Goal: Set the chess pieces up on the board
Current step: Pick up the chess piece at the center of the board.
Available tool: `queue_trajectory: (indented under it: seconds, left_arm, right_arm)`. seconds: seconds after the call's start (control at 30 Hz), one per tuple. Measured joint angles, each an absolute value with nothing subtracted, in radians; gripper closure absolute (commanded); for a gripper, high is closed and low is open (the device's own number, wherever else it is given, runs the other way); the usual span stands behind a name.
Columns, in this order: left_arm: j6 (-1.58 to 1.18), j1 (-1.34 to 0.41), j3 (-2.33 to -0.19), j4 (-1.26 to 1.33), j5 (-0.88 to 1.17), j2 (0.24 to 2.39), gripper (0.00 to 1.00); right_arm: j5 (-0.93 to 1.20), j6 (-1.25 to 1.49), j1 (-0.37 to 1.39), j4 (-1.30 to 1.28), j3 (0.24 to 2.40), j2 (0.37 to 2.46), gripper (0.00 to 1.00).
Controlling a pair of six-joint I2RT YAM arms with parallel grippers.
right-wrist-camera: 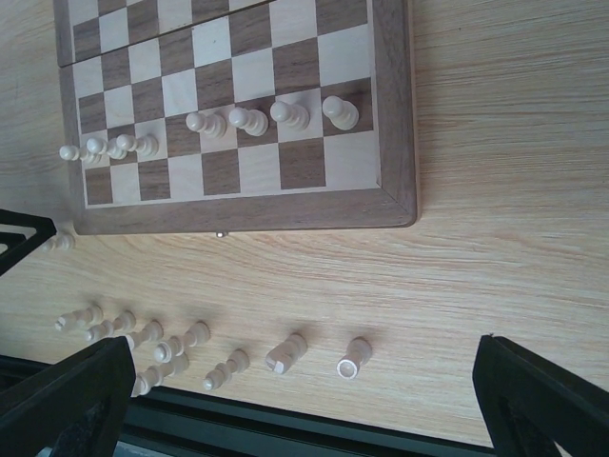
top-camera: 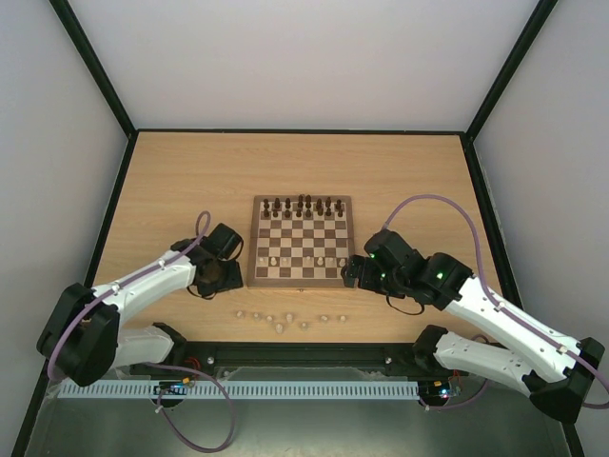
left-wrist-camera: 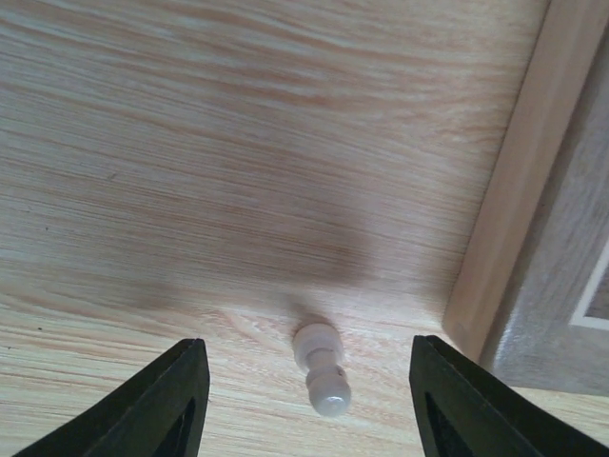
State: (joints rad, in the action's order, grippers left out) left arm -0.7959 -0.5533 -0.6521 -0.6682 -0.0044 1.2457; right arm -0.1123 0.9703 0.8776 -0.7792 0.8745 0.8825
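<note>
The board (top-camera: 300,282) lies mid-table with dark chess pieces (top-camera: 303,206) along its far rows and several cream pawns (top-camera: 304,261) on a near row. My left gripper (left-wrist-camera: 309,405) is low over the table by the board's near left corner (left-wrist-camera: 519,190). It is open, with a cream pawn (left-wrist-camera: 322,371) standing free between its fingers (left-wrist-camera: 166,405). My right gripper (right-wrist-camera: 304,395) is open wide above loose cream pieces (right-wrist-camera: 285,352) standing on the table in front of the board (right-wrist-camera: 400,114). The pawn row (right-wrist-camera: 247,121) also shows in the right wrist view.
Several cream pieces (top-camera: 285,319) stand scattered on the tabletop between the board and the black rail (top-camera: 304,354) at the near edge. My right gripper (top-camera: 354,272) sits by the board's near right corner. Dark frame walls border the table.
</note>
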Motion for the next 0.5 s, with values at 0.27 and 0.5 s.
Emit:
queue_trajectory:
  seconds: [0.27,0.5]
  left_arm:
    - [-0.82,-0.567,-0.61,-0.652,-0.009,1.25,0.55]
    - [-0.826,-0.58,-0.606,-0.625,-0.016,1.266,0.67]
  right_arm:
    - [-0.109,0.97,0.878,-0.779,0.872,0.883,0.02]
    - [-0.107,0.969,0.878,-0.779,0.867,0.883,0.02]
